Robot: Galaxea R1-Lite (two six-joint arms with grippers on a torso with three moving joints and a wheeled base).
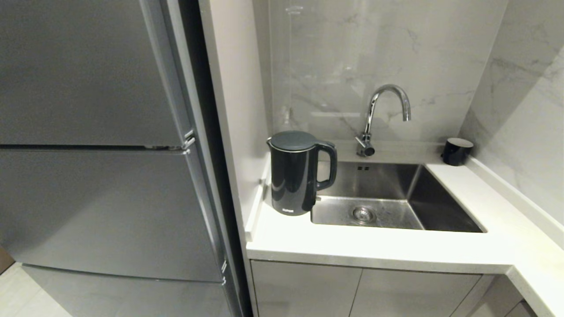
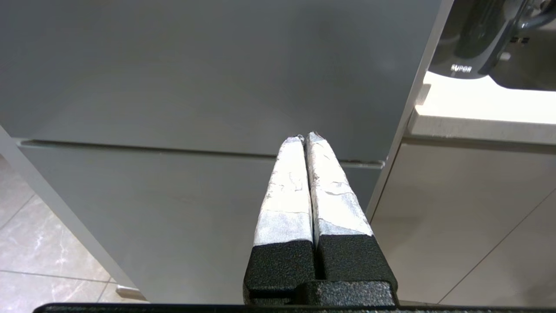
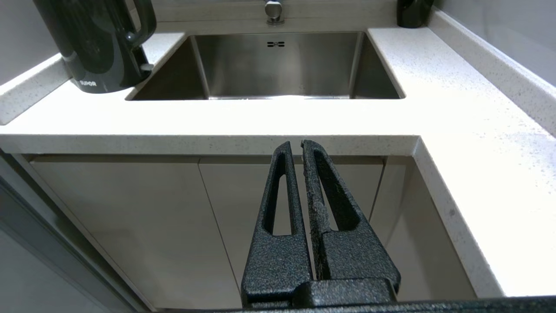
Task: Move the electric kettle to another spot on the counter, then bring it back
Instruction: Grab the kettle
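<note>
1. Left gripper (image 2: 306,137): fingers pressed together on nothing, held in front of the grey refrigerator (image 1: 101,176), above worktop level; parked, not yet reaching.
2. Right gripper (image 3: 294,145): fingers nearly touching, empty, held in front of the worktop (image 1: 374,246), above its level; it faces the sink, so it appears the better placed arm for a reach.
3. Electric kettle (image 1: 296,174): upright on the worktop's left end, tucked between the side panel and the steel sink (image 1: 379,198), its base at the sink rim. Loop handle points right, over the basin, toward the open side, which favours a grasp from the right.
4. Faucet (image 1: 379,114): behind the sink, well apart from the kettle.
5. Small black cup (image 1: 456,151): at the back right corner; the bare worktop stretch in front of it looks a likely destination.
6. Task status, as judged: nothing moved yet; approach stage.
</note>
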